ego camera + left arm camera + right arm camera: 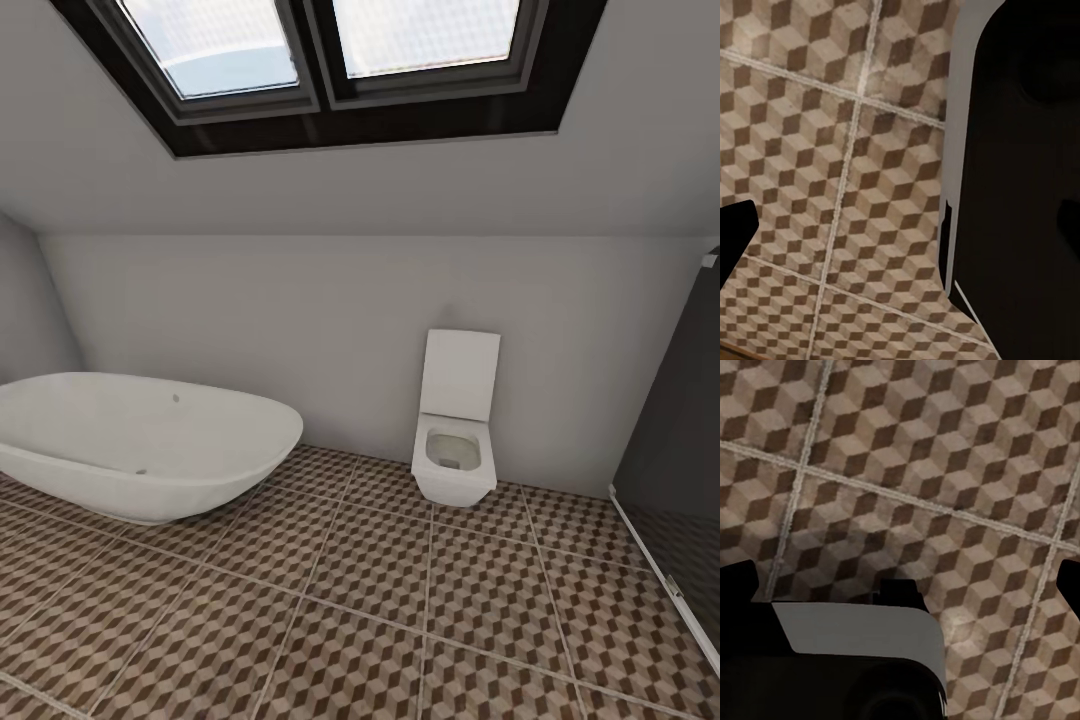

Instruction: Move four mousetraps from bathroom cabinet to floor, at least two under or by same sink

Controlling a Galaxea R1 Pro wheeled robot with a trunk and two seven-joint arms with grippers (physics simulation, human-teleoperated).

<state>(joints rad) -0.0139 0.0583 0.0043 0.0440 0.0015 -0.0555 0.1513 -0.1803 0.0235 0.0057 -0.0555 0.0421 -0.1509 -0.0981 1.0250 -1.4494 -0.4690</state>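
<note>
The robot looks to be on its way through the bathroom, with no mousetrap, cabinet or sink in front of it, so where those things stand cannot be told from here. At the left of the head view sits a white oval bathtub, then a white square toilet against the far wall, then the dark glass-walled shower at the right, under a sloped ceiling with a skylight.

Both wrist cameras look down on the bathroom floor, with its cube-patterned tiles and pale grout. The left gripper shows as a dark fingertip at the frame edge; the right gripper shows dark fingertips well apart, so it seems released and grasps nothing. The left one's state I cannot tell.

The main risk, as I judge it, is mistaking the bathtub or toilet for the sink. Turning the base blind could also clip the shower's glass wall.
</note>
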